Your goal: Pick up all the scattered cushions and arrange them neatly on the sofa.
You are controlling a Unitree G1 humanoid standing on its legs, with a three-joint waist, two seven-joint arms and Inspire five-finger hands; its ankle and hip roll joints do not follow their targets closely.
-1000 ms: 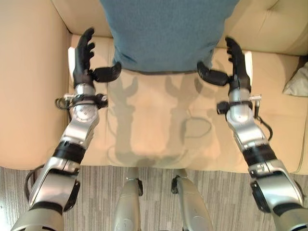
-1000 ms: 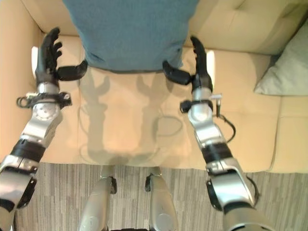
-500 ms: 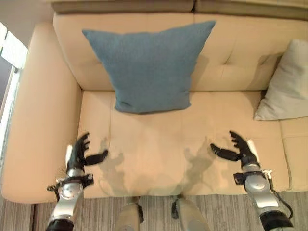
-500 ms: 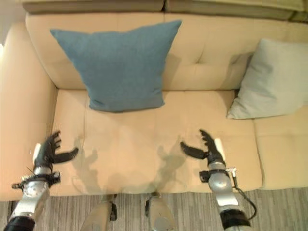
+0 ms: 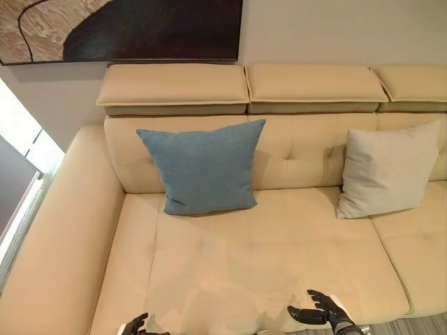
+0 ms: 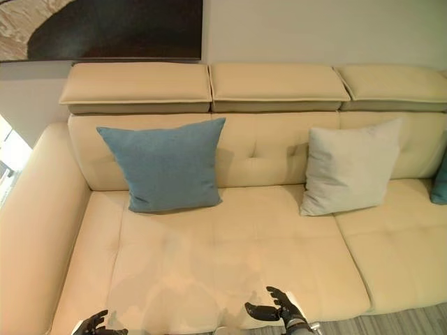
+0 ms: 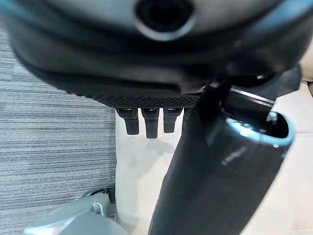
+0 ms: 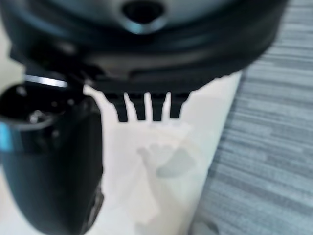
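Observation:
A blue cushion (image 5: 199,166) leans upright against the backrest of the beige sofa (image 5: 265,258), on its left seat. A pale grey cushion (image 5: 382,167) leans upright against the backrest further right. A teal cushion (image 6: 440,181) peeks in at the far right edge. My left hand (image 5: 136,326) is low at the seat's front edge, fingers straight and empty. My right hand (image 5: 318,314) hovers over the front edge of the seat, open with the thumb spread. Both hands (image 7: 146,120) (image 8: 146,108) hold nothing in the wrist views.
The sofa's left armrest (image 5: 52,237) runs along the left. Three headrest pads (image 5: 314,84) top the backrest, under a dark framed picture (image 5: 119,28) on the wall. Grey striped floor (image 8: 264,147) lies in front of the sofa.
The view has pulled back and up, so more of the sofa now shows. Both hands have drawn back from the blue cushion to the seat's front edge. The cushion stays against the backrest.

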